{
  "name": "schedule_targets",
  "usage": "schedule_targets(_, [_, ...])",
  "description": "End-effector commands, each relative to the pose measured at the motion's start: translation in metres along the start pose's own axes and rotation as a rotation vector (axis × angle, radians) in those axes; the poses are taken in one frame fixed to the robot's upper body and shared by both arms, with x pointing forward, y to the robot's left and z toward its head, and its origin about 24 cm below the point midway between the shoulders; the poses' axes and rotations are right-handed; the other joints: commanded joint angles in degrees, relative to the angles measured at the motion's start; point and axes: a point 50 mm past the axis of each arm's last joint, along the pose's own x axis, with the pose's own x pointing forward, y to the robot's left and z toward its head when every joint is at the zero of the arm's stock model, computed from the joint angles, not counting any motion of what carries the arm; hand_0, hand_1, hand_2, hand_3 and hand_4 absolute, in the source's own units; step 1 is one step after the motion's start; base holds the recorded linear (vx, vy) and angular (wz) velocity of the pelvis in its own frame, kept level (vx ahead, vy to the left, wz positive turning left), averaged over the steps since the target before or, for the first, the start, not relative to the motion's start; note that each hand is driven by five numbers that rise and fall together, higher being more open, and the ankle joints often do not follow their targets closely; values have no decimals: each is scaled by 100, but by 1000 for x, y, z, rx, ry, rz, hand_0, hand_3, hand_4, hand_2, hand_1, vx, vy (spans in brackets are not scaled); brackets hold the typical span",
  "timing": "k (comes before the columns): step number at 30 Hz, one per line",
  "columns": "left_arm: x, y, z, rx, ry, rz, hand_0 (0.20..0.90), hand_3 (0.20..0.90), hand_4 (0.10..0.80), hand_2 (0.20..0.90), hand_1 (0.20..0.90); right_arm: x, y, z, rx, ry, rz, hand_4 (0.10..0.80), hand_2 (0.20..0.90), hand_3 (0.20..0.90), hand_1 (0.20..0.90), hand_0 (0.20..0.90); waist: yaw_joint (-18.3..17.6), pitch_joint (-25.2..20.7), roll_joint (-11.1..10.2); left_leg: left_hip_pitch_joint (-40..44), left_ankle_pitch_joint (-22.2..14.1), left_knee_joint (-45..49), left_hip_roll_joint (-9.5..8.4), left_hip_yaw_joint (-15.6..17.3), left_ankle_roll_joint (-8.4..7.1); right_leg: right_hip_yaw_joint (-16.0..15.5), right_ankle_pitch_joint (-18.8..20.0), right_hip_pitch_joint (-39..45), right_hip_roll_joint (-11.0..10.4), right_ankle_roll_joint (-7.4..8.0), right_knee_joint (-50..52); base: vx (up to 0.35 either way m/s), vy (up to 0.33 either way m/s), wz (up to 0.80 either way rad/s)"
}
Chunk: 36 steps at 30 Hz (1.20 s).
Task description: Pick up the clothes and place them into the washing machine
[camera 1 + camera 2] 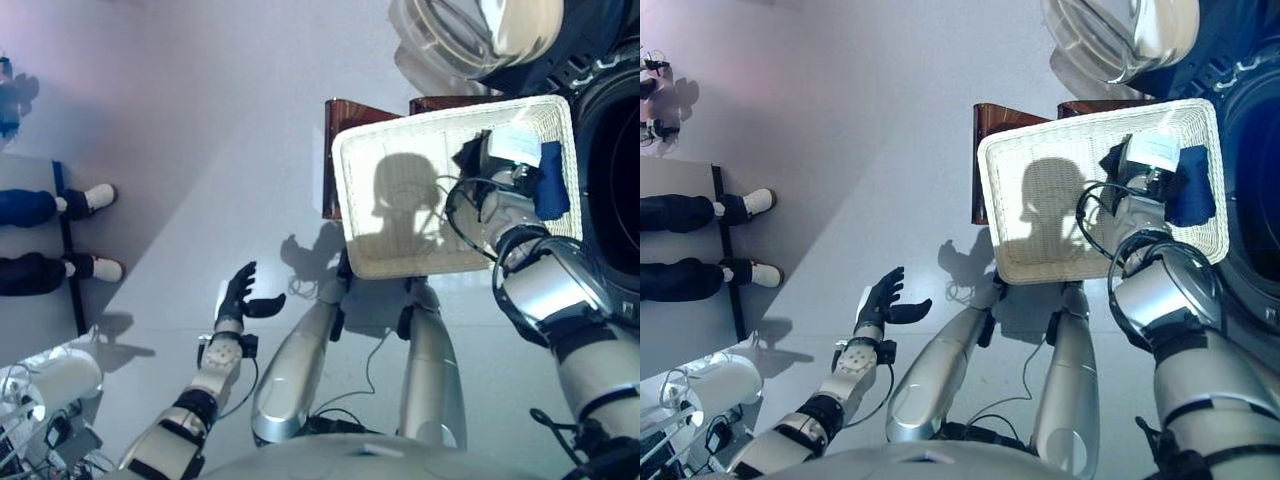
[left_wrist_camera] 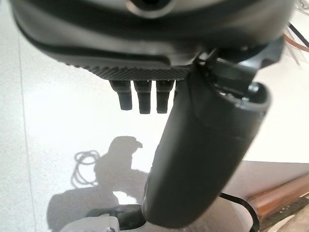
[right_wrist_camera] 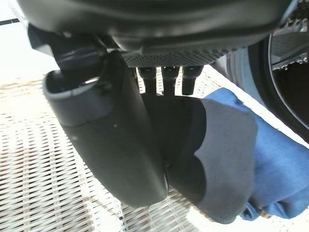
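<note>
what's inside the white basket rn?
One blue cloth and one dark cloth at the white basket's washer-side end, with the right hand on the dark one. The rest shows bare weave. Anything beneath the cloths and hand is hidden.

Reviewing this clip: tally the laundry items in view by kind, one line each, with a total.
Blue garment: 1, in the basket, beside the right hand
Dark garment: 1, in the basket, under the right hand
White wicker basket: 1
Washing machine: 1, door open
Wooden stool under the basket: 1
Total: 5
</note>
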Motion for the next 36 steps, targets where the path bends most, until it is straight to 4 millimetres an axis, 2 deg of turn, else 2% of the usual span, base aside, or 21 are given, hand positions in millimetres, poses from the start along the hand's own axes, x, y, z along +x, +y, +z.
schedule_targets(1, [-4, 29, -10, -53, 34, 133, 900, 900, 800, 900, 900, 8, -29, 25, -19, -79, -77, 800, 900, 900, 900, 900, 48, 23, 296, -532, 217, -133, -207, 298, -25, 74, -439, 32, 225, 43, 354, -31, -24, 1])
schedule_targets(4, [1, 33, -5, -64, 27, 158, 900, 900, 800, 900, 900, 9, -43, 35, 24, -113, -127, 800, 900, 900, 900, 900, -84, 178, 250, -1006, 85, 399, -217, 351, -58, 20, -719, -353, 266, -39, 976, -30, -34, 4])
schedule_targets(9, [8, 34, 7, -72, -4, 172, 900, 900, 800, 900, 900, 13, -55, 31, 33, -99, -172, 800, 900, 900, 900, 900, -198, 199, 205, -1550, 62, 793, -238, 271, -128, -136, -1080, -879, 223, -117, 1822, -44, -77, 21])
schedule_targets(15, [9, 32, 8, -73, 0, 171, 900, 900, 800, 900, 900, 12, -55, 33, 7, -99, -193, 800, 900, 900, 900, 900, -256, 220, 164, -1564, 4, 889, -252, 203, -137, -198, -1235, -891, 166, -132, 2032, 7, -25, 13])
schedule_targets(18, [8, 33, 6, -70, 5, 176, 900, 900, 800, 900, 900, 10, -54, 42, 7, -124, -201, 449, 373, 373, 373, 373, -285, 213, 141, -1521, -25, 894, -264, 200, -122, -219, -1228, -836, 162, -117, 1998, 5, -3, 1])
schedule_targets(19, [8, 33, 5, -72, 6, 175, 900, 900, 800, 900, 900, 10, -54, 43, 6, -132, -204, 400, 300, 300, 300, 300, -291, 214, 132, -1495, -33, 881, -257, 201, -115, -214, -1219, -812, 169, -110, 1978, 0, 0, 0])
schedule_targets(31, [5, 32, -4, -59, 34, 178, 900, 900, 800, 900, 900, 7, -48, 49, 13, -167, -207, 400, 300, 300, 300, 300, -312, 196, -5, -1107, -20, 670, -169, 199, -91, -154, -1095, -441, 276, -92, 1580, 6, 3, -4])
schedule_targets(34, [4, 33, -6, -53, 44, 182, 900, 900, 800, 900, 900, 4, -45, 58, 40, -203, -212, 400, 300, 300, 300, 300, -312, 173, -72, -995, -15, 600, -143, 204, -83, -146, -1043, -342, 309, -88, 1453, 25, -4, -6])
schedule_targets(36, [3, 35, -9, -53, 54, 191, 900, 900, 800, 900, 900, 0, -48, 72, 59, -260, -231, 400, 300, 300, 300, 300, -319, 142, -146, -908, -25, 562, -114, 224, -76, -116, -983, -260, 331, -72, 1338, 0, 0, 0])
